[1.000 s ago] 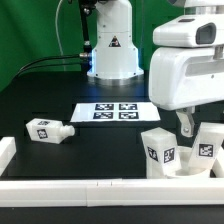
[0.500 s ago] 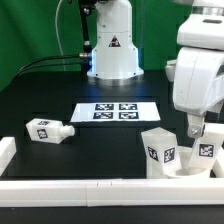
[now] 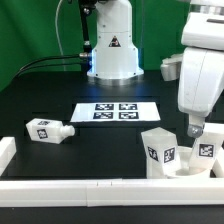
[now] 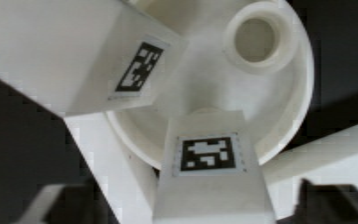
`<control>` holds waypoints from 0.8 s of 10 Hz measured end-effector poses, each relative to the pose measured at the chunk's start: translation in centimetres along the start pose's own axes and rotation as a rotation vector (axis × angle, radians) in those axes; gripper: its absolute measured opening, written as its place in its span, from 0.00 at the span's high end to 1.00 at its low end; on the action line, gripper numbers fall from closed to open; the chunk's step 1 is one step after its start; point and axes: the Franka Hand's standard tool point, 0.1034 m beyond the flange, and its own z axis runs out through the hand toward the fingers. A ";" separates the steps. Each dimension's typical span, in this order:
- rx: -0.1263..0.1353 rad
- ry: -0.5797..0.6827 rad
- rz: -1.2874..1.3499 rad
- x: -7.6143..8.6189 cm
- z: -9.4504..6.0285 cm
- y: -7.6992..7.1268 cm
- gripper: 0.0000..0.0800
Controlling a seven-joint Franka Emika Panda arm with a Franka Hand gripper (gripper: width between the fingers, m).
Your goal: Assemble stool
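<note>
The round white seat [image 3: 186, 171] lies at the front on the exterior view's right, with two tagged legs standing on it, one leg [image 3: 160, 150] towards the exterior view's left and the other leg [image 3: 207, 148] towards its right. My gripper [image 3: 199, 128] hangs just over the latter leg. In the wrist view the gripper [image 4: 194, 206] is open. Its dark fingers stand on either side of a tagged leg [image 4: 208, 158] with gaps, not touching it. The seat [image 4: 279, 95] shows an empty socket [image 4: 256, 38] and the second leg [image 4: 140, 68]. A third leg [image 3: 48, 130] lies loose on the exterior view's left.
The marker board [image 3: 116, 112] lies flat in the middle of the black table. A long white rail [image 3: 80, 186] runs along the front edge and a short one [image 3: 5, 152] stands at the left corner. The robot base [image 3: 112, 45] is at the back.
My gripper has turned, staying over the right one of the two standing legs. The legs and seat have not moved.
</note>
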 end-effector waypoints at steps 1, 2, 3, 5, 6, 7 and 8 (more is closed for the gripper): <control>0.000 0.000 0.002 -0.1 0.0 0.0 0.52; -0.006 0.004 0.003 0.0 -0.2 0.2 0.72; -0.007 0.005 0.004 0.0 -0.3 0.3 0.88; -0.006 0.004 0.005 -0.1 -0.2 0.3 0.98; -0.005 0.003 0.012 0.0 -0.2 0.2 0.99; 0.011 -0.027 0.069 0.4 -0.3 -0.5 0.99; 0.037 -0.056 0.099 0.6 -0.5 -0.9 1.00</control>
